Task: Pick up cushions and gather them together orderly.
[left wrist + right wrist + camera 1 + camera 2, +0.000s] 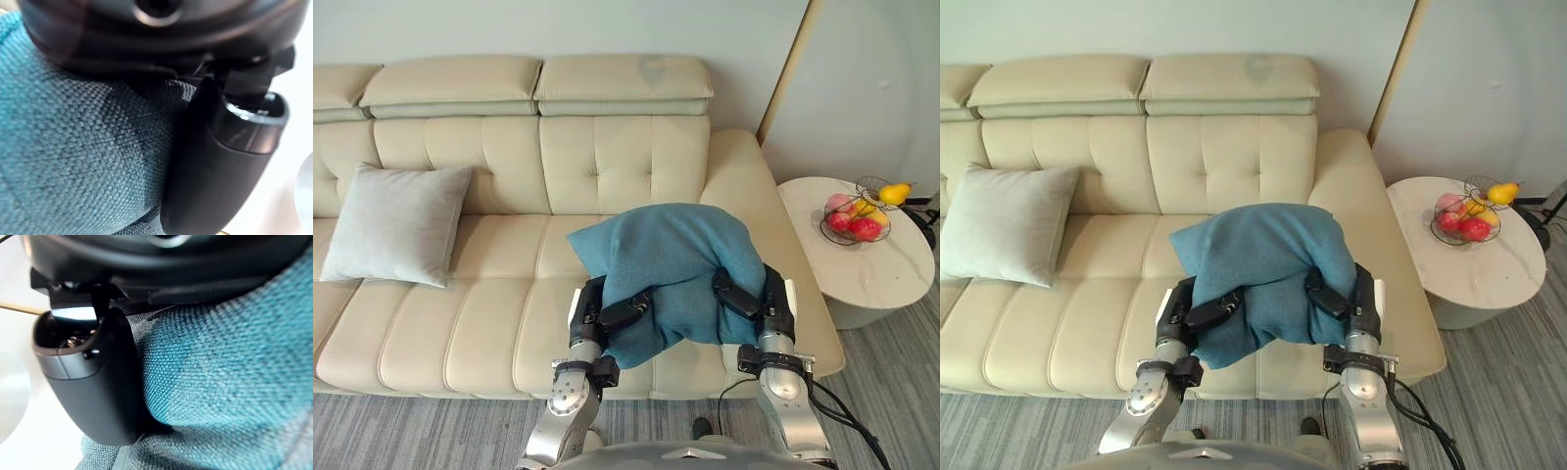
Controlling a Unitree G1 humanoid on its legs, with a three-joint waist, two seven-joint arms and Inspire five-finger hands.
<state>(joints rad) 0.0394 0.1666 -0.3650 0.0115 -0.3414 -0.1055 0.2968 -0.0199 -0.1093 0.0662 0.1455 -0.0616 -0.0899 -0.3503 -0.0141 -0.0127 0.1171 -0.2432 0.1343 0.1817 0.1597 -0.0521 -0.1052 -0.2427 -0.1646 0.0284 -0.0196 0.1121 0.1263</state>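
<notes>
A teal cushion is held up over the right seat of the cream sofa, squeezed between both hands. My left hand grips its lower left side, thumb pressed into the teal cloth. My right hand clamps its right side, thumb dug into the fabric. A light grey cushion leans upright against the sofa back at the left.
A round white side table stands right of the sofa, bearing a wire basket of fruit. The sofa's right armrest lies just to the right of the held cushion. Grey striped carpet runs along the front.
</notes>
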